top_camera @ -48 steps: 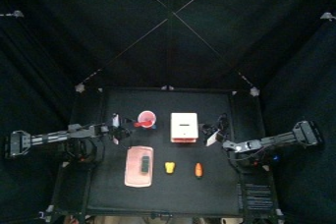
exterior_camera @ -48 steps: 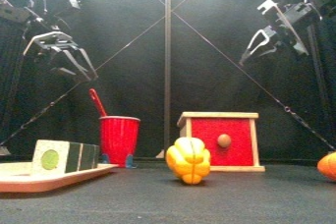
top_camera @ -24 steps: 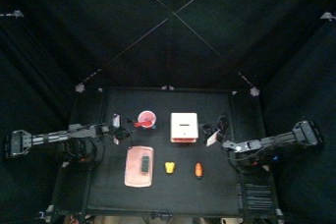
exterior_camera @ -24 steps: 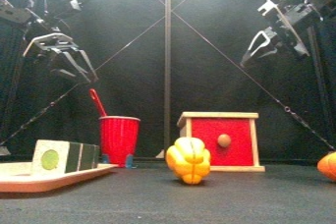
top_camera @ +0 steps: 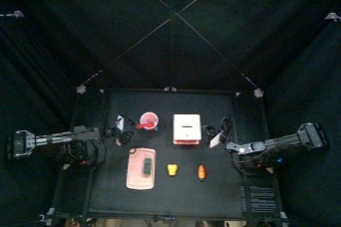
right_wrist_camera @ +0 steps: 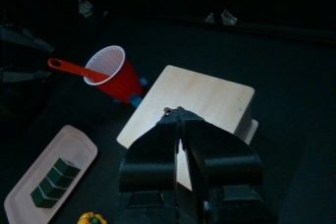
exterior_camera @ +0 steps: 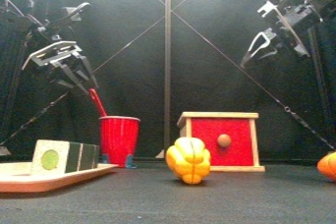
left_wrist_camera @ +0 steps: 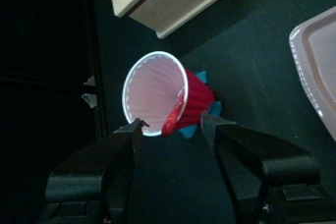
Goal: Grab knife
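Inside the one red cup (exterior_camera: 120, 140) on the tabletop (exterior_camera: 262, 196) stands my single red-handled knife (exterior_camera: 94, 101), handle leaning up and left in the front view, while my left end effector (exterior_camera: 63, 64) hovers spread wide above it and my right end effector (exterior_camera: 273, 41) hangs clenched, empty.

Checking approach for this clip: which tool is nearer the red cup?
Left. The left tool hangs open just above the red cup; the right tool hangs across the table, above the red box.
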